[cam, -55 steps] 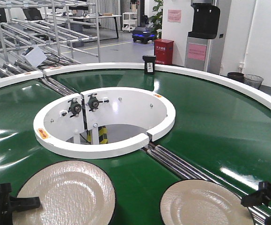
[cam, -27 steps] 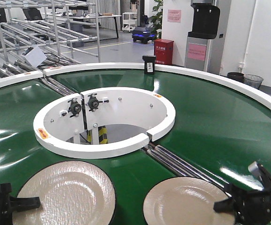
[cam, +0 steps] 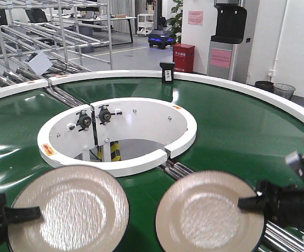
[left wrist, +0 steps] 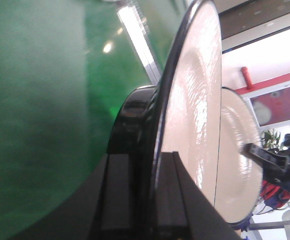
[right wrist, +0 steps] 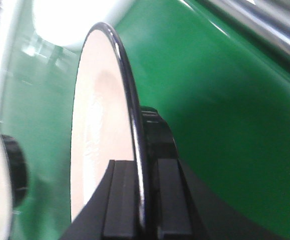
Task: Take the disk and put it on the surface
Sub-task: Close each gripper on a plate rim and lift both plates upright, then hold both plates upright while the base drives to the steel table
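Well, disks: two, both round and shallow, cream-faced with a glossy, speckled glaze and a thin black rim. The left disk point(cam: 70, 210) is at lower left, the right disk point(cam: 207, 212) at lower centre-right.
Where they sit: both over the green belt point(cam: 236, 131), faces tipped toward the front camera, side by side but apart. Whether either edge touches the belt, I cannot tell.
Left end effector point(cam: 36, 213): black, blocky fingers clamped on the left disk's rim, one on each face, plain in the wrist view.
Right end effector point(cam: 242, 202): same black fingers, pinched onto the right disk's right-hand rim.
Belt: one, smooth, shiny, curved.
Inner ring point(cam: 183, 123): one, white, smooth, circular, mid-frame.
Rollers point(cam: 180, 169): several bare steel tubes between ring and right disk.
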